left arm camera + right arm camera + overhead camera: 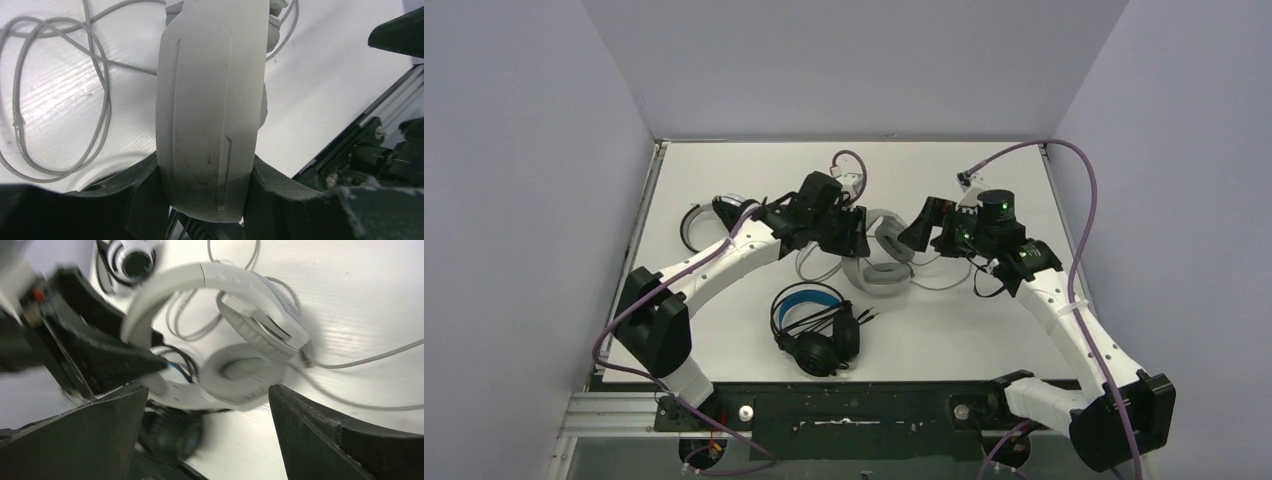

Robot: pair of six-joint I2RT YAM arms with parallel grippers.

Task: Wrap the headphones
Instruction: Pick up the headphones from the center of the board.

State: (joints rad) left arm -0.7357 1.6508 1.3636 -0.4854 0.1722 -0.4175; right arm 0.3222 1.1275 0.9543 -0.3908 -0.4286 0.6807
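Left wrist: white headset [210, 100], headband scuffed, pinched by left tool [206, 200].

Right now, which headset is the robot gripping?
The pale grey headset in the middle: the left gripper clamps its headband. The black headset and white headset lie free.

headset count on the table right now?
3. Black headset near the front edge; grey headset mid-table, its headband clamped by the left end effector; white headset far left, partly hidden behind the left arm.
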